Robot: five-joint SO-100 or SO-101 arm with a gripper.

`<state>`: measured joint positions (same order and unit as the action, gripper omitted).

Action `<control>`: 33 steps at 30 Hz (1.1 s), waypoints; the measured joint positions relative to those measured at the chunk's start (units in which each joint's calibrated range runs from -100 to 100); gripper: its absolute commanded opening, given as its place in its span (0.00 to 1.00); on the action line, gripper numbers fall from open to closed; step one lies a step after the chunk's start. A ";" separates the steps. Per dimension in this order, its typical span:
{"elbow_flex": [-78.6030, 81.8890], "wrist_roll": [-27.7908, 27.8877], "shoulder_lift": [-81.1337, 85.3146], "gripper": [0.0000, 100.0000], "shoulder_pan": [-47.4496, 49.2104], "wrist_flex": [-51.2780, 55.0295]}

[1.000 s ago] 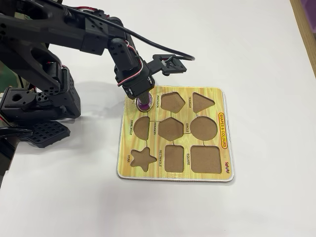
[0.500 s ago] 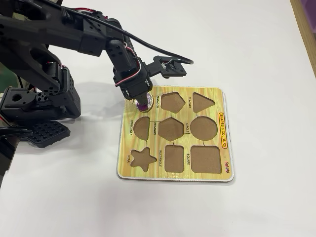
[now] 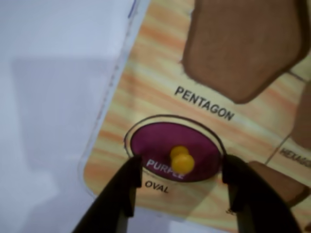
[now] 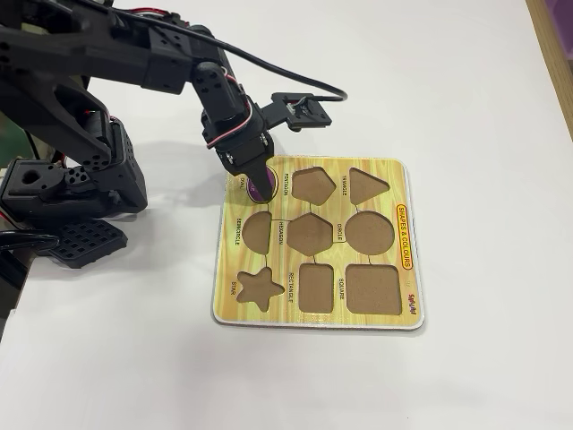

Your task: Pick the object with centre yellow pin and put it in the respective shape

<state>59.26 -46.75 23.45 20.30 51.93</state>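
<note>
Since the picture 1 second back, the arm has drawn up and toward the board's far corner in the fixed view, and the wrist has lifted clear enough that more of the purple piece shows under it.

Nearest the wrist camera, the hand [image 3: 180, 182] stands open: its 2 dark fingers [image 3: 127, 184] sit one on each side of the purple oval piece [image 3: 165, 145], apart from it and gripping nothing. Between them the piece's yellow centre pin [image 3: 181, 159] stands free, a little nearer the right finger than the left in that view.

The piece lies flat inside the oval cutout [image 3: 130, 133], whose dark outline runs around it on all sides that show; the printed word OVAL sits just below it. It looks seated, so the placing seems done and what is left is to back away.

That retreat turns on one relation: the oval's long axis runs left to right in the wrist view, in line with the gap between the fingers, and the pin sits just ahead of the fingertips. A straight lift should clear the pin; a sideways drift could catch it and pull the piece out.

Farther off, the pentagon cutout [image 3: 243, 43] is empty. In the fixed view the hand [image 4: 253, 182] hangs over the far-left corner of the yellow shape board [image 4: 394, 170], which rests on the white tabletop [image 4: 466, 81].
</note>
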 measured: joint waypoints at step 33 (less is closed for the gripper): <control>0.72 -0.52 23.37 0.20 -2.15 0.00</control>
<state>59.98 -47.27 46.82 18.15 51.93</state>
